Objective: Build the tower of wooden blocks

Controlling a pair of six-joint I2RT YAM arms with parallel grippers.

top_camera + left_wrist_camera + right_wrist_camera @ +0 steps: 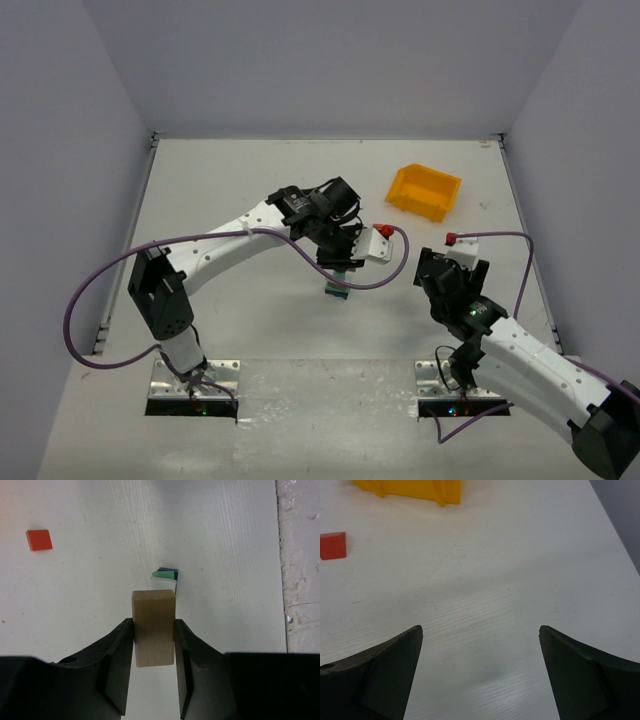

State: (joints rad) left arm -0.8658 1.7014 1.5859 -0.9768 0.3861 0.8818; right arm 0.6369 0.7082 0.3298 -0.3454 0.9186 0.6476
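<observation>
My left gripper (153, 630) is shut on a tan wooden block (153, 627), held upright above the table. Just beyond the block's far end stands the short stack (165, 575), with green and blue blocks showing. In the top view the left gripper (340, 266) hangs right over that stack (337, 290). A red block (39, 540) lies flat on the table, off to the left in the left wrist view, and also shows in the right wrist view (332, 546). My right gripper (480, 628) is open and empty over bare table, to the right of the stack (447, 262).
A yellow plastic bin (424, 192) stands at the back right and shows at the top of the right wrist view (410, 490). Purple cables loop off both arms. The scuffed near strip of the table (300, 580) holds the arm bases. Grey walls enclose the table.
</observation>
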